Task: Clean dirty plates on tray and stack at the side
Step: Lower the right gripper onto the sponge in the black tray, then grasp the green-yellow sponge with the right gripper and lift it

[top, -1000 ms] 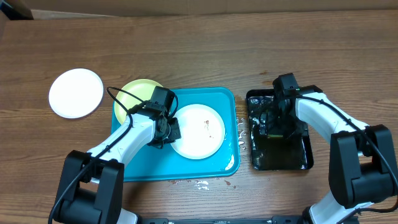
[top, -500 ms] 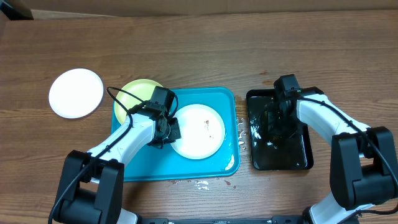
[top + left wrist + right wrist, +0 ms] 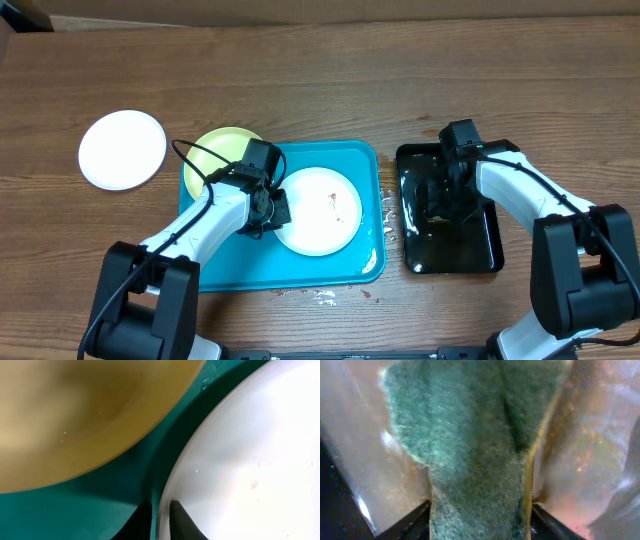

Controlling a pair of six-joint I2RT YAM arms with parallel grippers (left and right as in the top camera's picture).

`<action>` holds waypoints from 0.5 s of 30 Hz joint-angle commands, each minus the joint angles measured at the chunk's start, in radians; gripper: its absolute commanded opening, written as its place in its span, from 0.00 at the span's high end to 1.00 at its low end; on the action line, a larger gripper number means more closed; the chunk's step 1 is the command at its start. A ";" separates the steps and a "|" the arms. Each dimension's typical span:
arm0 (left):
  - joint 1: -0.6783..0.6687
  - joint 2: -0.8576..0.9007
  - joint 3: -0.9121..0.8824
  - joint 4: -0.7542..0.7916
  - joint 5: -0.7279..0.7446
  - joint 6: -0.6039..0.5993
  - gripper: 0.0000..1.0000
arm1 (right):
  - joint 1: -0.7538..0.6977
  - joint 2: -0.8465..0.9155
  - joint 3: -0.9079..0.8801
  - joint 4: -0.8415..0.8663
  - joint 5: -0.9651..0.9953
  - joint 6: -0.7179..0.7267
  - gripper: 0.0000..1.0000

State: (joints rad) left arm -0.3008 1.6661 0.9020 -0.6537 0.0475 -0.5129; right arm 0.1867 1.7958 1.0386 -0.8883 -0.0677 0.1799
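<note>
A white plate (image 3: 318, 210) with small brown smears lies in the turquoise tray (image 3: 300, 270). My left gripper (image 3: 277, 208) is shut on its left rim. In the left wrist view the plate's edge (image 3: 250, 460) runs between the two dark fingertips of the left gripper (image 3: 161, 520). A pale yellow-green plate (image 3: 222, 150) (image 3: 75, 410) rests over the tray's far left corner. Another white plate (image 3: 122, 149) sits on the table at the left. My right gripper (image 3: 440, 200) (image 3: 480, 522) is down in the black tray and shut on a green sponge (image 3: 475, 435).
The glossy black tray (image 3: 450, 255) to the right of the turquoise one holds water. Drops of water lie on the table between the two trays (image 3: 388, 225) and along the turquoise tray's front edge (image 3: 325, 294). A cardboard edge (image 3: 300, 8) runs along the far side.
My right gripper has shifted a little inside the black tray with the sponge. The left arm and the plates have not moved.
</note>
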 commanded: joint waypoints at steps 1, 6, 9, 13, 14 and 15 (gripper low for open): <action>-0.001 0.001 -0.010 0.000 -0.006 0.012 0.84 | -0.001 0.030 -0.038 -0.008 -0.013 0.003 0.37; -0.001 0.001 -0.010 0.000 -0.007 0.012 0.82 | -0.001 0.030 -0.038 -0.008 -0.013 0.003 0.44; -0.001 0.001 -0.010 0.000 -0.007 0.012 0.82 | -0.001 0.030 -0.038 -0.008 -0.013 0.003 0.96; -0.001 0.001 -0.010 0.000 -0.007 0.012 0.81 | -0.001 0.030 -0.038 -0.007 -0.013 0.003 0.96; -0.001 0.001 -0.010 0.000 -0.007 0.012 0.81 | -0.001 0.030 -0.038 -0.008 -0.013 0.003 0.73; -0.001 0.001 -0.010 0.000 -0.007 0.012 0.81 | -0.001 0.030 -0.038 -0.009 -0.013 0.003 0.64</action>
State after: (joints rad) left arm -0.3008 1.6661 0.9020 -0.6540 0.0479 -0.5129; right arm 0.1837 1.7962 1.0317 -0.9012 -0.0704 0.1841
